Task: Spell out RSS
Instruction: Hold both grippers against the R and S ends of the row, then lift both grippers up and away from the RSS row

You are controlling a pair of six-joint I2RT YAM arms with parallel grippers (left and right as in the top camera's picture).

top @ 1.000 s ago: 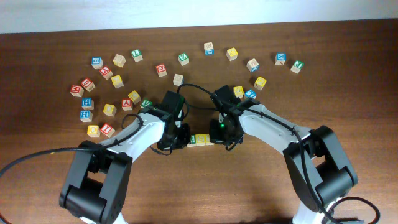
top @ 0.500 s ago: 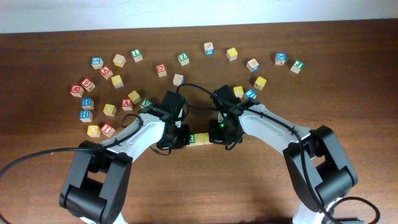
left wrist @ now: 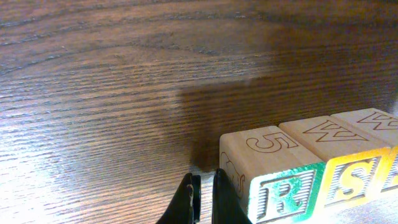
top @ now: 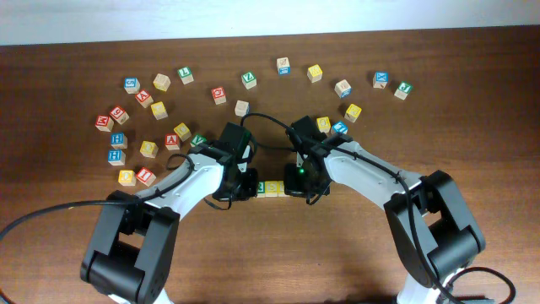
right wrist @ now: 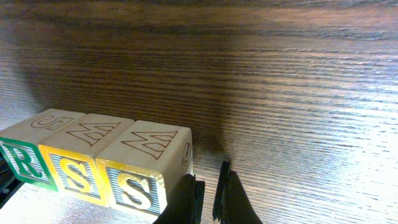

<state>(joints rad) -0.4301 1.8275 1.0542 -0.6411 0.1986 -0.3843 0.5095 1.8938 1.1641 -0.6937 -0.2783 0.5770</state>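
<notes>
A: Where did RSS stand?
B: Spelled out, touching: R cube [left wrist: 273, 168], then both S cubes [right wrist: 71, 171]. Left claw [left wrist: 202, 199] and right claw [right wrist: 208, 193] were pinched narrow and empty, just beside the row's ends.
A: Next?
B: Likely backing off without nudging.

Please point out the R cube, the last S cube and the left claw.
R cube [left wrist: 283, 194]: left wrist view, green-bordered front face.
last S cube [right wrist: 134, 188]: right wrist view, yellow front face.
left claw [left wrist: 204, 186]: left wrist view, between its fingertips.

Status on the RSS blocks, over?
Left fingers shut, empty, beside R block. Right fingers shut, empty, beside end S block. Row reads RSS. Other blocks sit apart.
</notes>
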